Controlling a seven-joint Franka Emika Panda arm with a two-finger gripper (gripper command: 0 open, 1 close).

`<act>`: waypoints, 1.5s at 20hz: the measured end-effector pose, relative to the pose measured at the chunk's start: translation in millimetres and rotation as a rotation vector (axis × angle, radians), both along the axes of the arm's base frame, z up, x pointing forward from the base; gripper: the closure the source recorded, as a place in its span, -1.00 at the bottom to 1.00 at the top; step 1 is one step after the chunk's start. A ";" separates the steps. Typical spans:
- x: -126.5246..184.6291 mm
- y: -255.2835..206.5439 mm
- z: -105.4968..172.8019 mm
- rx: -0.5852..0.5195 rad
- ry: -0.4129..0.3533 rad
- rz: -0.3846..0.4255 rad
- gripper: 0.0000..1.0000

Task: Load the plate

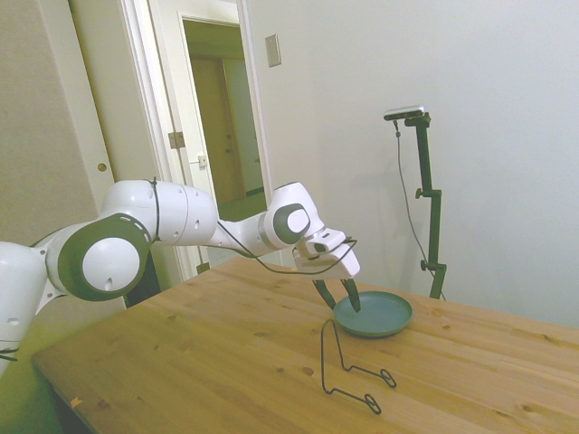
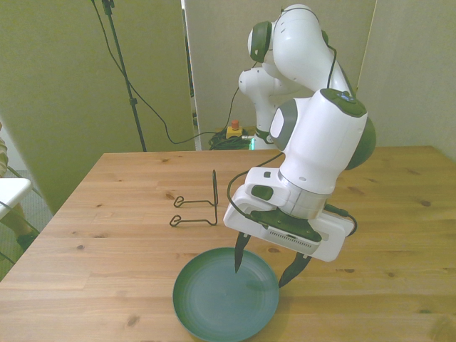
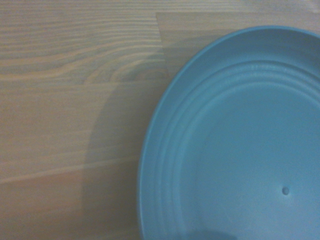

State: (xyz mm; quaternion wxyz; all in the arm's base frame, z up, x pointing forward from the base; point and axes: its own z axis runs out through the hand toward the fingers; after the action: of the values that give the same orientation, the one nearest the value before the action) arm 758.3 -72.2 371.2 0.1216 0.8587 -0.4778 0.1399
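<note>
Plate (image 3: 235,145) shows ridges only close up; open pincer (image 2: 263,267) straddles its rim.

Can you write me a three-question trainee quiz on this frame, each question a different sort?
1. True or false: the plate already stands in the wire stand.
2. Multiple choice: how does the gripper sit relative to the plate's rim? A) both fingers outside the plate; B) one finger over the inside, the other outside the rim; C) shut and lifted far above the table.
3. Fill in: in the front view, the wire stand lies toward the view's ____ of the gripper.

Key: 1 false, the plate lies flat on the table, apart from the stand. 2 B. 3 left.
</note>
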 end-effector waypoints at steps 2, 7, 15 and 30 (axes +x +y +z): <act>0.0 0.4 2.3 -0.001 0.006 -0.003 1.00; 0.6 0.4 2.5 -0.006 0.010 -0.003 1.00; 0.8 0.5 3.2 -0.007 0.020 -0.007 1.00; 9.2 -1.2 -13.3 -0.018 0.048 -0.011 1.00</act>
State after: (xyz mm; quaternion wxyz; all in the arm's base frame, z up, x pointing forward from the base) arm 767.5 -73.4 357.9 0.1413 0.8581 -0.4781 0.1229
